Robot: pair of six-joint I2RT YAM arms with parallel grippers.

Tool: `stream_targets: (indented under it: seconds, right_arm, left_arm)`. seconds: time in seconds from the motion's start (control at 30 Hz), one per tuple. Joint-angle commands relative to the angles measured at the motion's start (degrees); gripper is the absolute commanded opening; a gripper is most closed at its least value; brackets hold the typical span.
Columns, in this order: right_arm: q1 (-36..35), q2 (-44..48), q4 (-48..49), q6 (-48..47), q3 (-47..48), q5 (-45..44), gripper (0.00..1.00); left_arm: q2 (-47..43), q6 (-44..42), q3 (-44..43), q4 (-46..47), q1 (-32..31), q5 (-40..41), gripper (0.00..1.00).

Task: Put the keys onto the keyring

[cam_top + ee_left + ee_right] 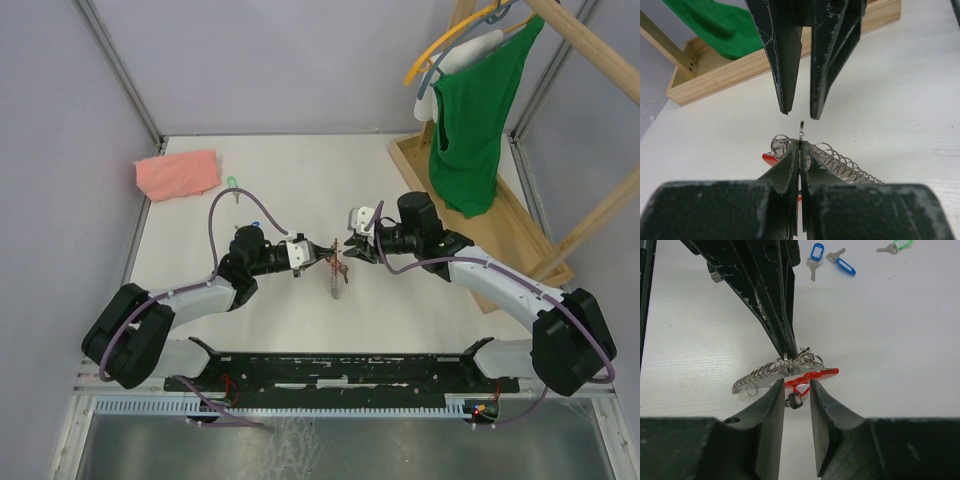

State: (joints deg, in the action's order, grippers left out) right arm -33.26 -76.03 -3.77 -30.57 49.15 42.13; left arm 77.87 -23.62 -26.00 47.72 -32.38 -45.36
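- Clamped in L jaws by one end loop, mid-frame: keyring (pixel 771 372). Prob. light, stiff wire, slippery.
- R jaws apart, just beside it.
- Top edge, R wrist view: loose keys (pixel 815 260) on worktop (pixel 890 340); thin, flat, so pinch by tag.

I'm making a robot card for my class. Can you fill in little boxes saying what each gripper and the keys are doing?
left gripper: shut on a loop of the keyring
right gripper: open, at the red key
blue keys: two, loose on the table
green key: loose on the table too
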Motion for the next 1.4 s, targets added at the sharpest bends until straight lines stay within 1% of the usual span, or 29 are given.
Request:
stream_targets:
  seconds: [0.0, 0.07, 0.17, 0.33, 0.6, 0.77, 1.13, 1.37]
  right_arm:
    - [0.1, 4.7, 10.2, 0.0, -4.6, -1.9, 0.39]
    - [0.0, 5.9, 11.9, -1.3, -6.3, -1.9, 0.44]
    - [-0.3, 6.6, 13.2, -3.3, -7.9, -1.3, 0.46]
    - [-1.6, 6.1, 15.5, -6.0, -9.4, -0.7, 0.46]
    - [-3.0, 4.0, 17.1, -6.8, -9.2, -1.1, 0.42]
    - [-3.0, 3.5, 18.5, -6.3, -9.9, -2.5, 0.4]
    - [-3.0, 0.0, 21.6, -5.6, -9.9, -0.1, 0.36]
    - [-3.0, -1.6, 22.8, -5.4, -9.6, 0.9, 0.33]
  left_arm:
    - [-5.4, -10.7, -3.5, -12.8, -2.1, 8.1, 0.03]
    - [-6.9, -12.2, -3.9, -15.7, -2.8, 10.4, 0.03]
    - [-8.5, -14.0, -5.6, -20.6, -3.8, 12.9, 0.03]
    - [-9.8, -16.3, -8.8, -29.1, -5.7, 17.0, 0.03]
    - [-11.0, -16.8, -9.9, -31.7, -6.8, 18.8, 0.03]
    - [-11.0, -14.8, -7.4, -26.6, -6.8, 18.7, 0.03]
    - [-11.0, -8.4, -0.7, -11.7, -6.8, 17.2, 0.03]
    - [-9.9, -6.4, 1.4, -6.5, -6.8, 15.7, 0.03]
